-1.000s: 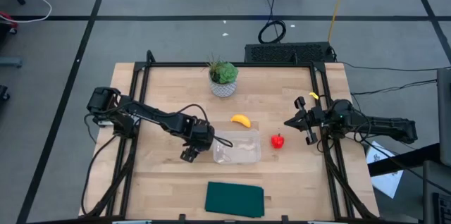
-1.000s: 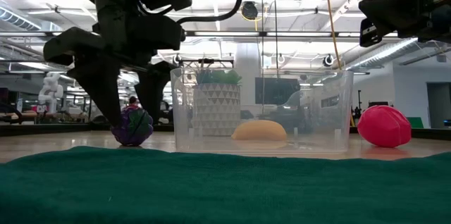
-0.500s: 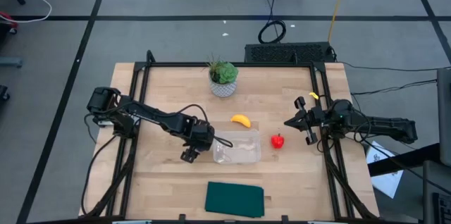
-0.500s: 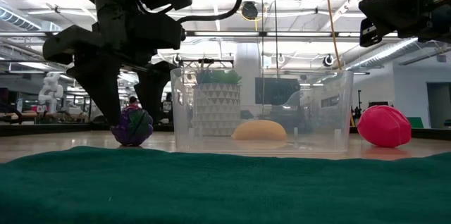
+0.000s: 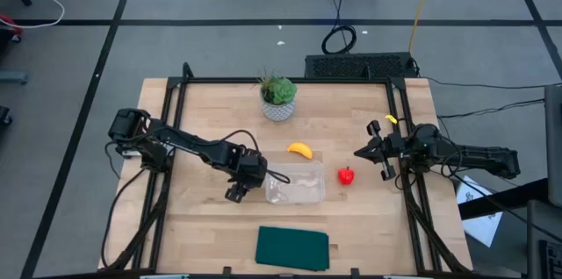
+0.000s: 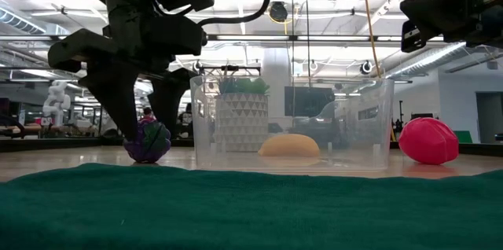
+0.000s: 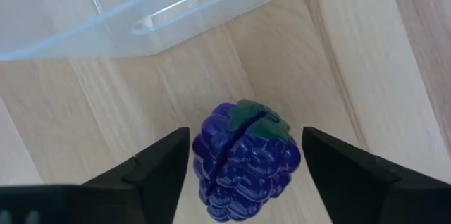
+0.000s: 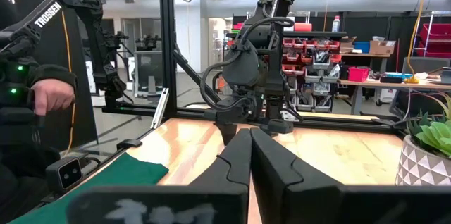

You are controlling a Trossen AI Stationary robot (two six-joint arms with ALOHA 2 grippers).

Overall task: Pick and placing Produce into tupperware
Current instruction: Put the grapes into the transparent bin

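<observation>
The purple produce piece (image 7: 246, 157), a knobbly cluster with a green top, rests on the wood just left of the clear tupperware (image 5: 321, 182). My left gripper (image 7: 246, 143) points down over it, open, with one finger on each side and very close to it. In the high view the gripper (image 5: 235, 193) hides the piece. The yellow banana (image 5: 300, 149) lies just beyond the tupperware's far wall. To the tupperware's right sits the red fruit (image 5: 347, 175). My right gripper (image 8: 250, 146) waits shut, held level above the table's right side (image 5: 362, 153). My left gripper comes from above, pointing down, with its fingers (image 7: 169, 160) beside the purple piece's two sides (image 7: 201, 155). Only a sliver of gap shows on either side, and I cannot tell whether they touch. The piece sits on the table.
A potted plant (image 5: 278, 96) stands at the far middle of the table. A dark green cloth (image 5: 292, 248) lies at the near edge. Black frame rails run along the left and right sides. Beyond the table, a person's hand (image 8: 49, 97) shows in the right wrist view.
My left gripper's fingers have drawn a little closer together around the purple piece, which has stayed where it was.
</observation>
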